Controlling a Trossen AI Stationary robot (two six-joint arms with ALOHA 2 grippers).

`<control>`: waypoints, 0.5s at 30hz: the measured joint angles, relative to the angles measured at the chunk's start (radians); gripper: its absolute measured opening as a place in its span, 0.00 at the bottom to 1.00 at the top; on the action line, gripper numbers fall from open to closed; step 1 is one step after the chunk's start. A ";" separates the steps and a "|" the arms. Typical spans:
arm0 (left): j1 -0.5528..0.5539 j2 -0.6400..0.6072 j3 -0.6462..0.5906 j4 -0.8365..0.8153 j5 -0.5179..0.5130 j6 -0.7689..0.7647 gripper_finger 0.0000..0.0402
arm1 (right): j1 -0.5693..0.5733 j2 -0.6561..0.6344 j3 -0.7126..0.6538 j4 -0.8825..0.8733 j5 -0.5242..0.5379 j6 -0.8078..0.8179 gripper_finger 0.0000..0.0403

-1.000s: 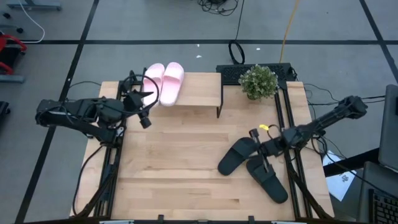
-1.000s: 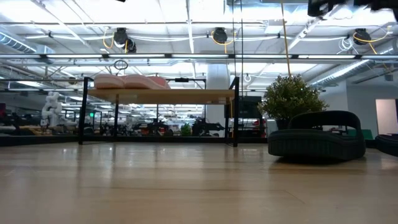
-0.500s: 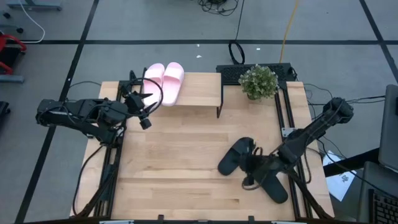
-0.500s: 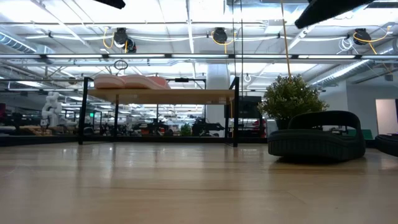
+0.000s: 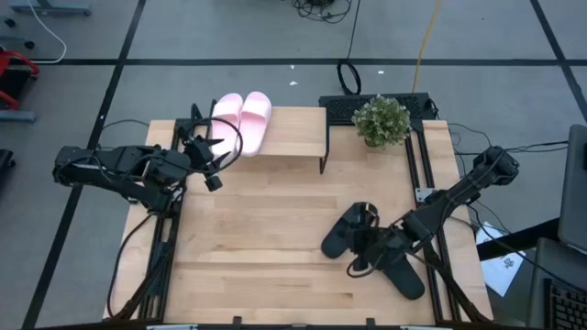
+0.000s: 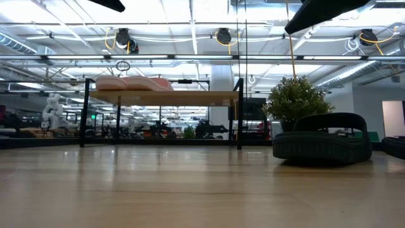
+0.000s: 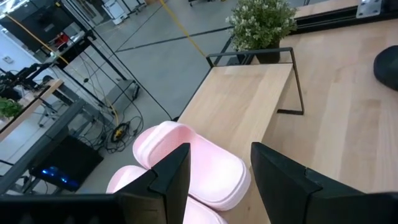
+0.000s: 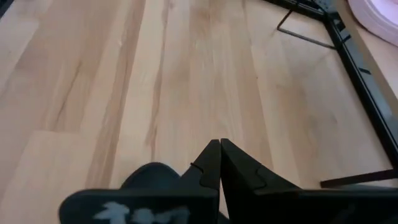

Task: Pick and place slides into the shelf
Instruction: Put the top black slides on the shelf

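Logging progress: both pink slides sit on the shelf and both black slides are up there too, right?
Not quite. The pink slides do sit on the shelf, but the black slides lie on the tabletop, beside the right gripper, as the high view shows.

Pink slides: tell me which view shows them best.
The high view: both pink slides lie side by side on the shelf, seen almost whole from above. The left wrist view shows them close, but partly cut off and behind the gripper's fingers. The low view shows only their side edges. The right wrist view catches a sliver.
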 joint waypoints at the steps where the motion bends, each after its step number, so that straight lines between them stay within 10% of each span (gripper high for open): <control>1: 0.000 0.000 0.000 0.000 0.000 -0.001 0.44 | -0.007 0.000 0.000 -0.001 -0.001 0.003 0.00; 9: 0.000 0.000 0.000 0.000 0.000 0.001 0.44 | -0.063 -0.001 0.000 -0.143 -0.075 0.149 0.10; 15: 0.000 0.000 0.000 0.001 0.000 0.002 0.44 | -0.122 -0.001 -0.001 -0.199 -0.394 0.313 0.28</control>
